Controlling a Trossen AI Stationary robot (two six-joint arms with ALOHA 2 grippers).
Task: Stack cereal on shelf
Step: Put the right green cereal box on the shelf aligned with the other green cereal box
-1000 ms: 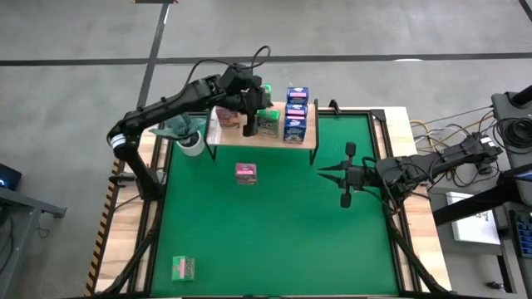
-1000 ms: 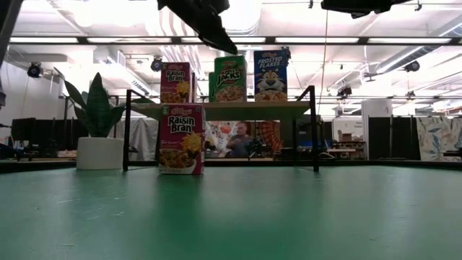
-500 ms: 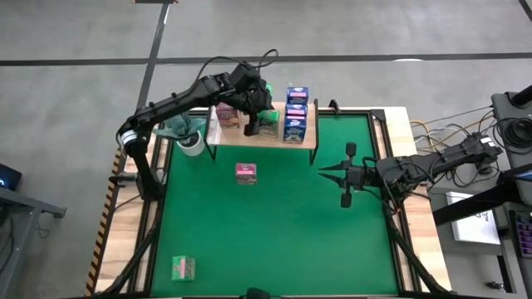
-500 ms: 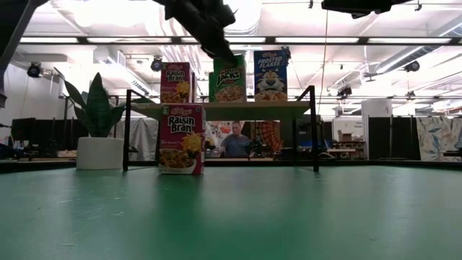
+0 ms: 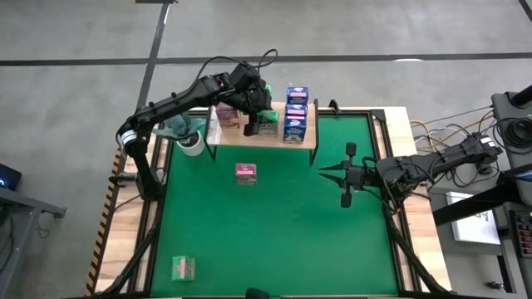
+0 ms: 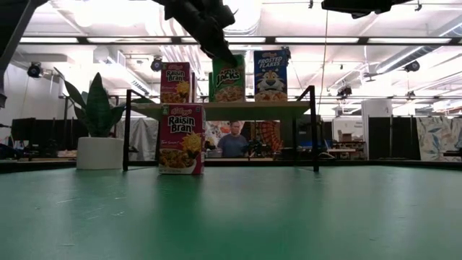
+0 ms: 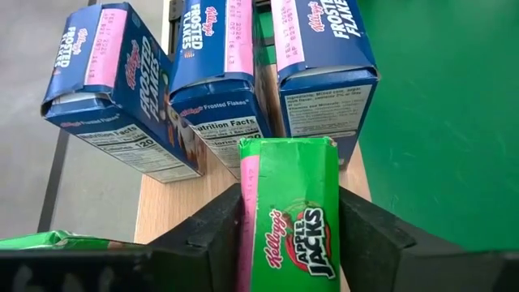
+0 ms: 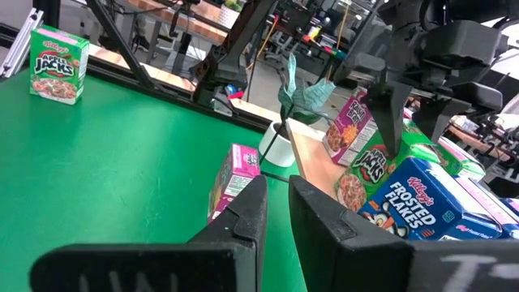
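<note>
Covering the table, a green mat (image 5: 274, 224) framed by pale wood, with grey floor around it; seen level across it, an open hall with ceiling lights and a person (image 6: 232, 139) standing far behind. At the near left corner, a lone green box (image 5: 183, 267) standing upright. Further back on the left, a potted plant (image 6: 96, 123) just beside the shelf (image 5: 249, 138). Above the shelf, the left gripper (image 7: 288, 223) clamped on an upright green box (image 7: 289, 212), long axis standing, top toward the wrist. On the plank: pink boxes (image 5: 226, 117) at the left end, green in the middle, three blue boxes (image 7: 223, 69) in a row at the right. In front of the shelf, one pink box (image 5: 245, 173) upright on the mat. At the right edge, the right gripper (image 5: 326, 173) hovering well apart, fingers nearly together, pointing left.
</note>
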